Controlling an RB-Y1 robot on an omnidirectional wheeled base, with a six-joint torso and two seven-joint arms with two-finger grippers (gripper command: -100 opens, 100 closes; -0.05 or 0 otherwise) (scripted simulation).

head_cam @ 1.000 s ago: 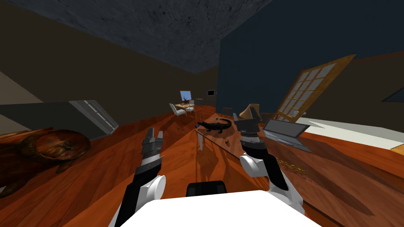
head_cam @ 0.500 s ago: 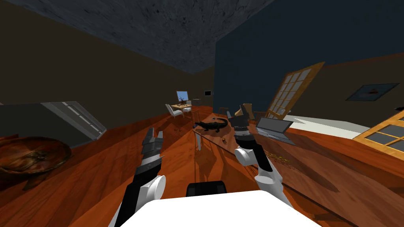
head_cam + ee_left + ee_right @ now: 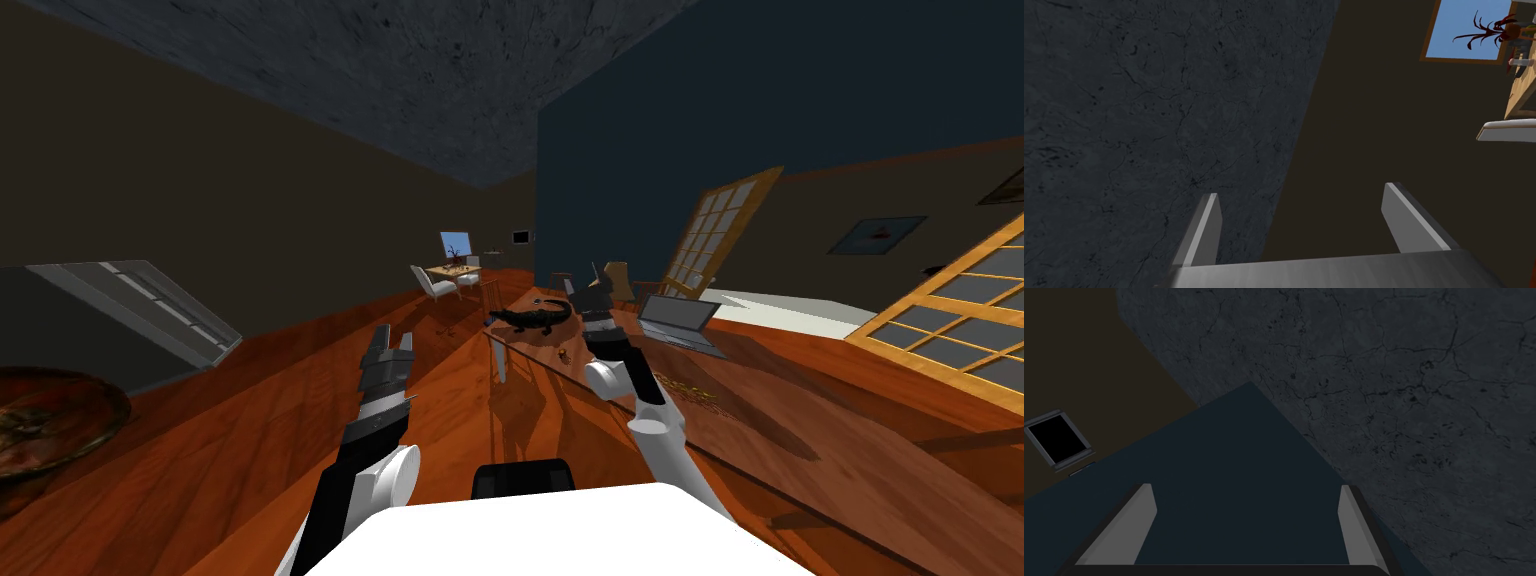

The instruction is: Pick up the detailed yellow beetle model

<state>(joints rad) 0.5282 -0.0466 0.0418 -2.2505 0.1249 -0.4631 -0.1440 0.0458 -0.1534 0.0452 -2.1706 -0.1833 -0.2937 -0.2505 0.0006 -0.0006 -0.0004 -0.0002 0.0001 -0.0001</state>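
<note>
Stretching farther over the table (image 3: 760, 440), right gripper (image 3: 1246, 488) is holding its fingers spread, pointing up and still short of the beetle model (image 3: 567, 354), a tiny yellow-brown speck; left gripper (image 3: 1301, 192) is gaping too.

A black crocodile figure (image 3: 530, 318) lies at the far end of the long wooden table (image 3: 800, 440). An open laptop (image 3: 682, 322) sits by its right edge. A small table (image 3: 455, 270) with white chairs (image 3: 432, 283) stands well beyond.

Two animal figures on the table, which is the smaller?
The yellowish beetle: a tiny speck on the table, nearer me than the much larger black crocodile.
</note>
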